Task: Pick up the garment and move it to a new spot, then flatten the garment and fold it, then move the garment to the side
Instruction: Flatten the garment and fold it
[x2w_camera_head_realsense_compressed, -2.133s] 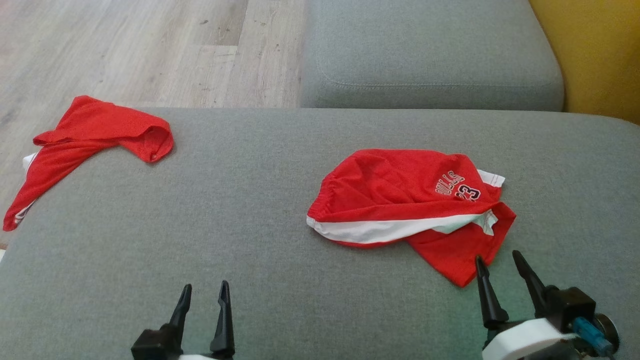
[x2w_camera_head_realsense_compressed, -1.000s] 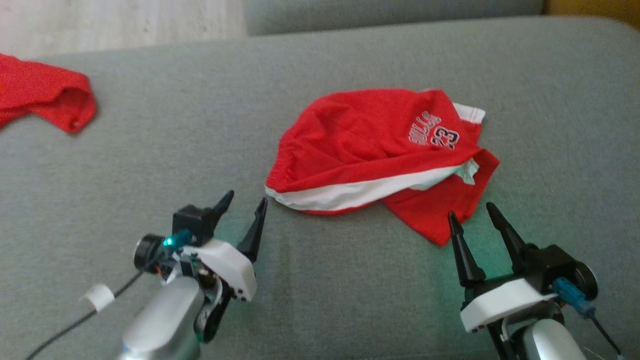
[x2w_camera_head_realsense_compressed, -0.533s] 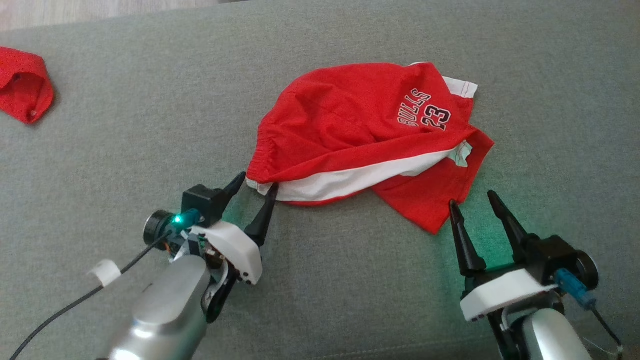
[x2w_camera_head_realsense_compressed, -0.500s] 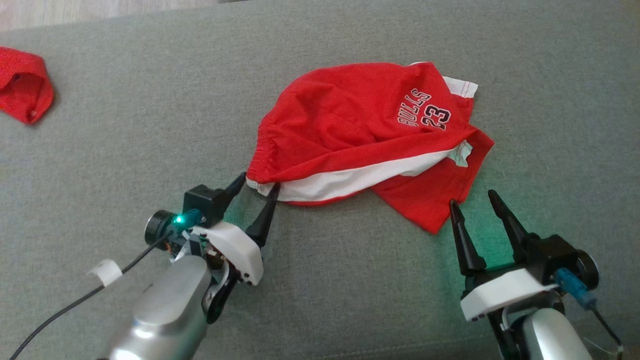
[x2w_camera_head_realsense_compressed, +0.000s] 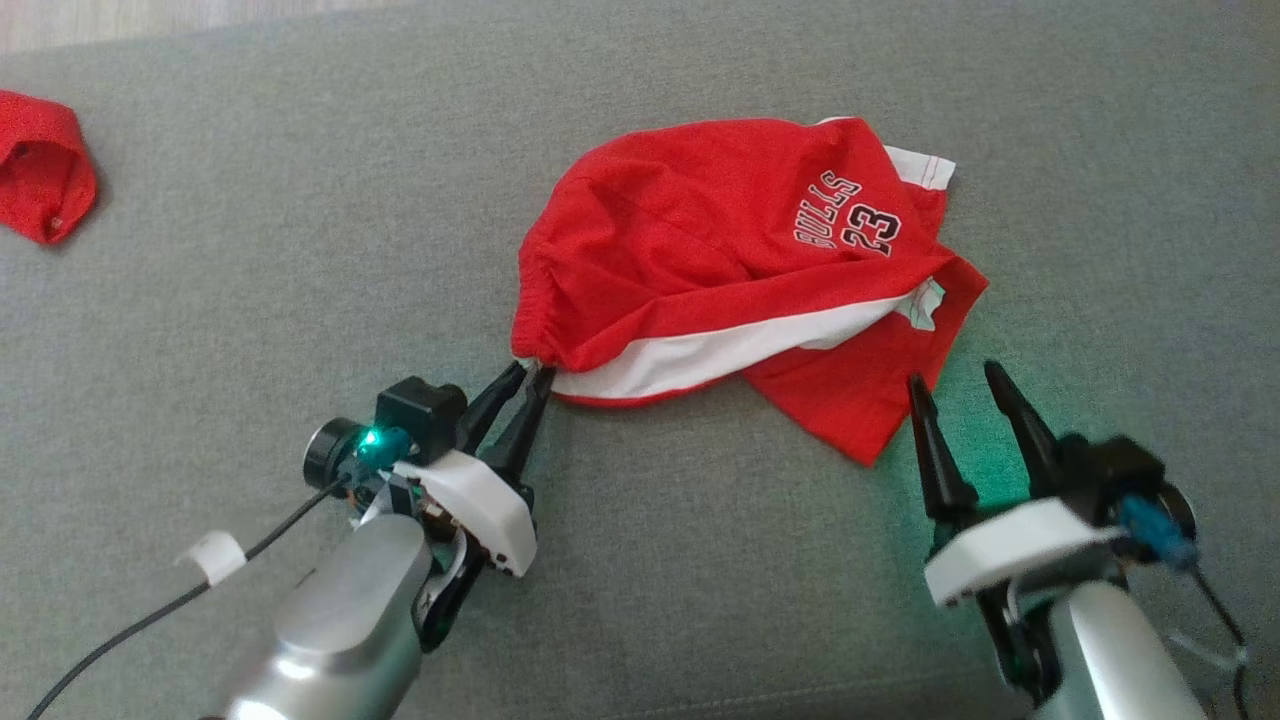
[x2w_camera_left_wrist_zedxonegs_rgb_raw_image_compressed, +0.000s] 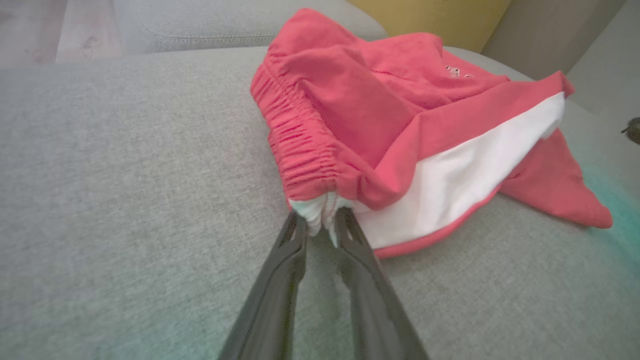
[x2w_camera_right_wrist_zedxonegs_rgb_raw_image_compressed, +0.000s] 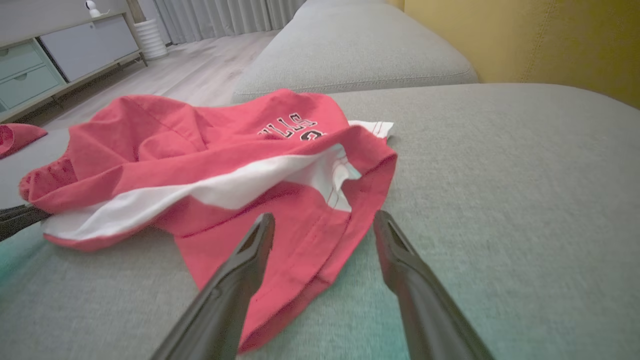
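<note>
Left wrist view: the left gripper (x2w_camera_left_wrist_zedxonegs_rgb_raw_image_compressed: 320, 225) is clamped on the white waistband corner of the red Bulls shorts (x2w_camera_left_wrist_zedxonegs_rgb_raw_image_compressed: 400, 115), which lie crumpled right of centre on the grey sofa cushion (x2w_camera_head_realsense_compressed: 300, 250). The right gripper (x2w_camera_head_realsense_compressed: 952, 372), fingers spread apart, stands over the shorts' near hem. Another red garment (x2w_camera_head_realsense_compressed: 40, 170) sits at the cushion's far left edge.

Tally on the sofa: two red garments, two grippers, two grey cushions.
Two garments: the red shorts (x2w_camera_head_realsense_compressed: 700, 230) marked BULLS 23, and a second red garment (x2w_camera_head_realsense_compressed: 40, 180) well off to their left. Two grippers: the left gripper (x2w_camera_head_realsense_compressed: 528, 372) at the shorts' near-left corner, the right gripper (x2w_camera_head_realsense_compressed: 952, 372) just by their near-right point. Two cushions: the grey seat cushion (x2w_camera_head_realsense_compressed: 250, 250) under the shorts, another grey cushion (x2w_camera_right_wrist_zedxonegs_rgb_raw_image_compressed: 350, 55) beyond them.
</note>
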